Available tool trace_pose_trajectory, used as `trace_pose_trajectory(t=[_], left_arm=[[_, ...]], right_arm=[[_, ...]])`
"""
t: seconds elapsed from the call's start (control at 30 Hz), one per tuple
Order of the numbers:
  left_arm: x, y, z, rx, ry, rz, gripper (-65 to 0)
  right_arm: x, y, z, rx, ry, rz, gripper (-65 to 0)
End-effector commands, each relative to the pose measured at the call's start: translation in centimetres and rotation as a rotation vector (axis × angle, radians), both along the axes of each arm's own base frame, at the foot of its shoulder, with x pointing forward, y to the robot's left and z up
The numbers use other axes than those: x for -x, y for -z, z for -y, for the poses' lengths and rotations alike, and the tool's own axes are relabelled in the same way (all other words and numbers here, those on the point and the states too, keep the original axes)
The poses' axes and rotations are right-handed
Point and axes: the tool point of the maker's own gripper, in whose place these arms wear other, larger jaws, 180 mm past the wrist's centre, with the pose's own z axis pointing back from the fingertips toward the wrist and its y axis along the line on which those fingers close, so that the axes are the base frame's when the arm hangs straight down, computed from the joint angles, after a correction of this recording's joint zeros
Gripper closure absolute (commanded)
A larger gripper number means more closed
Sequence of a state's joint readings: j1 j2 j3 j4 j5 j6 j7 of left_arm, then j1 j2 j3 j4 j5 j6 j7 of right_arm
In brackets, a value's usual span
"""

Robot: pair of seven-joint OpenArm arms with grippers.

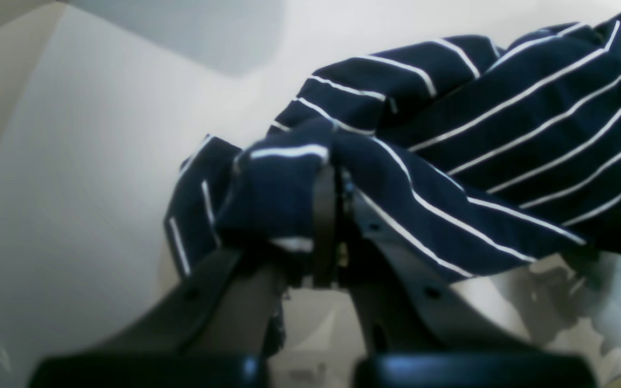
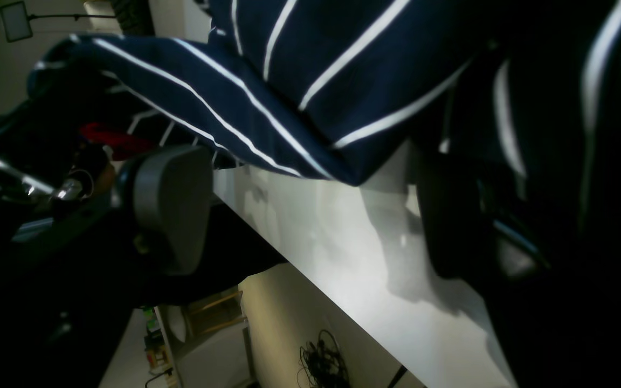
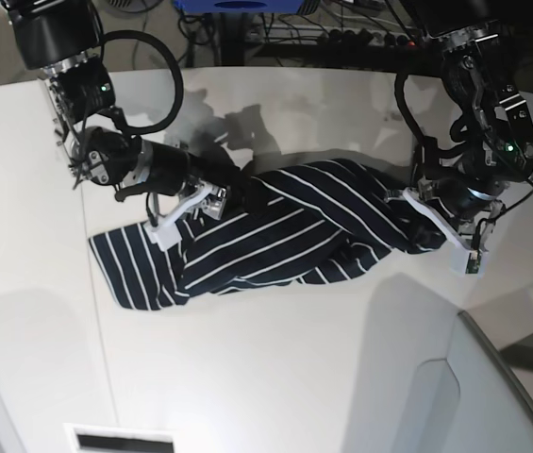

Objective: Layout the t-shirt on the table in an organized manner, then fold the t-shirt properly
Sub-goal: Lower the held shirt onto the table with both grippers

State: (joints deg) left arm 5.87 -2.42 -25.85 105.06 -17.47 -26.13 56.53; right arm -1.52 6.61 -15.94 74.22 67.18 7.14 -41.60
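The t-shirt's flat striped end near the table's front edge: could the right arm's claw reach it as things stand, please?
Probably not. The right claw stands open just above the t-shirt, but that flat end lies uncovered on the table with the bunched cloth between and the left claw beside it.

Base view looks down; wrist views close on the t-shirt [image 3: 285, 226].

A robotics lab: two black arms mounted over a white bench [image 3: 275, 377], tangled cables [image 3: 360, 33] along the floor behind
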Motion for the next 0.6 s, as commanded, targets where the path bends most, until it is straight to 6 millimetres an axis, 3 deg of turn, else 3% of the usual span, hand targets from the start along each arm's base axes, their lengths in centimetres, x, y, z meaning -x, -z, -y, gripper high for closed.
trace_pose_trajectory(t=[0.0,0.3,0.47,0.57], left_arm=[[-1.0,-2.0,0.0,-0.007,0.007,0.074,0.0],[-0.9,-2.6,0.3,-0.018,0.021,0.089,0.0],[-0.5,-2.4,0.3,-0.019,0.021,0.079,0.0],[-0.5,-2.3,0.3,-0.019,0.022,0.078,0.0]], right_arm=[[-0.4,-0.9,-0.3,-0.032,0.005,0.02,-56.3],[-0.8,-0.4,-2.0,-0.061,0.029,-0.001,-54.9],[-1.1,-0.7,-2.3,-0.066,0.027,0.007,-42.6],[-1.6,-1.0,-2.3,-0.069,0.023,0.015,-29.0]])
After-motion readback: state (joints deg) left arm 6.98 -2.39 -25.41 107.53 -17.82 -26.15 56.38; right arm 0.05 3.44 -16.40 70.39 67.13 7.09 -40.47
